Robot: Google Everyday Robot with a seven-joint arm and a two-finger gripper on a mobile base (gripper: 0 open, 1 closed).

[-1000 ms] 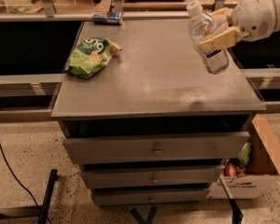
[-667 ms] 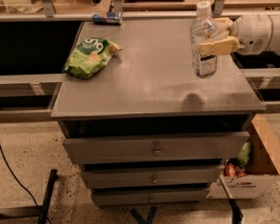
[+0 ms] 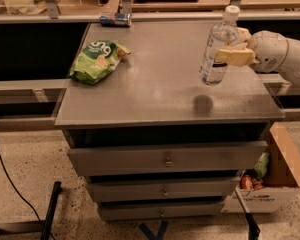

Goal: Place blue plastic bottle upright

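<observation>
so my tan fingers (image 3: 236, 57) are clamped round the small clear bluish plastic bottle (image 3: 215, 43), nearly upright and hanging just over the right side of the grey worktop (image 3: 160, 79), next up I reckon: lower it flat, then let go

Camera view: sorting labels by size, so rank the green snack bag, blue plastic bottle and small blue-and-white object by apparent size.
1-2. green snack bag and blue plastic bottle, held by the gripper over the table: too alike to rank.
3. blue-and-white object, far edge.
</observation>
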